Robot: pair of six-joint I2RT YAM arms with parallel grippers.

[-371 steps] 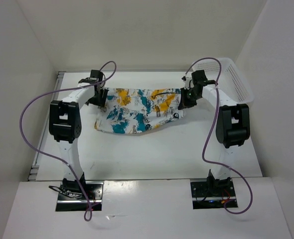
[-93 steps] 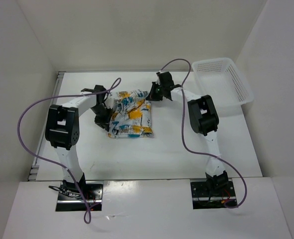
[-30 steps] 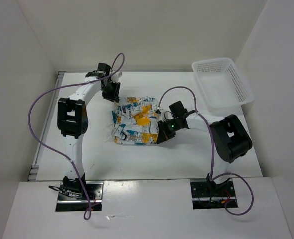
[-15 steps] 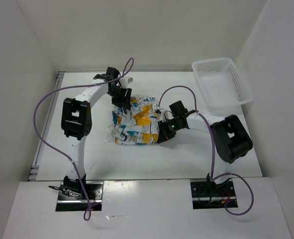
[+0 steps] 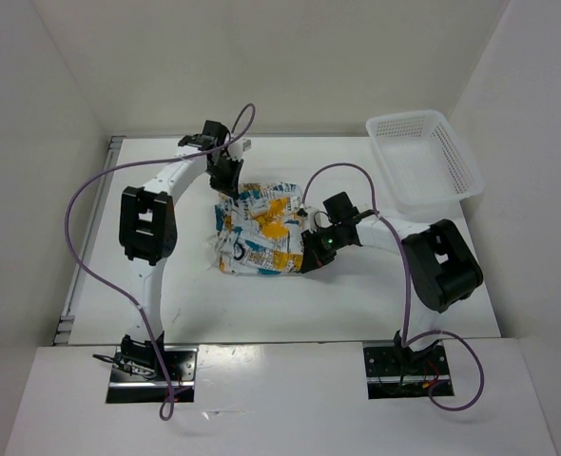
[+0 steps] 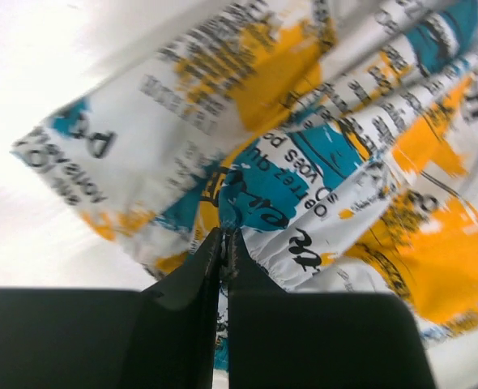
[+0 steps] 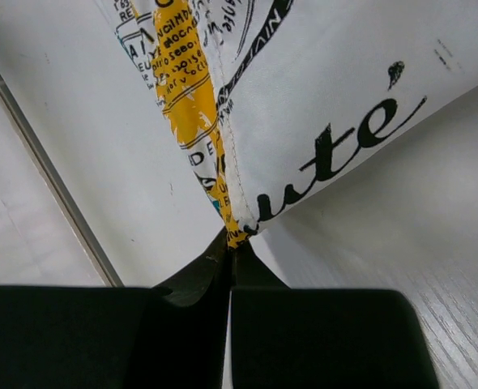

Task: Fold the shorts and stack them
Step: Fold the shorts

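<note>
Shorts (image 5: 261, 233) lie bunched mid-frame on the counter (image 5: 166, 294). The left gripper (image 5: 228, 186) is clamped on their upper-left edge, and the right gripper (image 5: 309, 258) is clamped on their lower-right corner.

Both arms are showing white links and chunky black joint housings: left arm (image 5: 159, 182), right arm (image 5: 395, 234). Purple cables (image 5: 69, 233) are looping down to metal base plates (image 5: 181, 366), where thin wires, possibly red, are bunching. Left tool (image 6: 224, 237) and right tool (image 7: 229, 243) are showing plain matte-black fingers.
</note>
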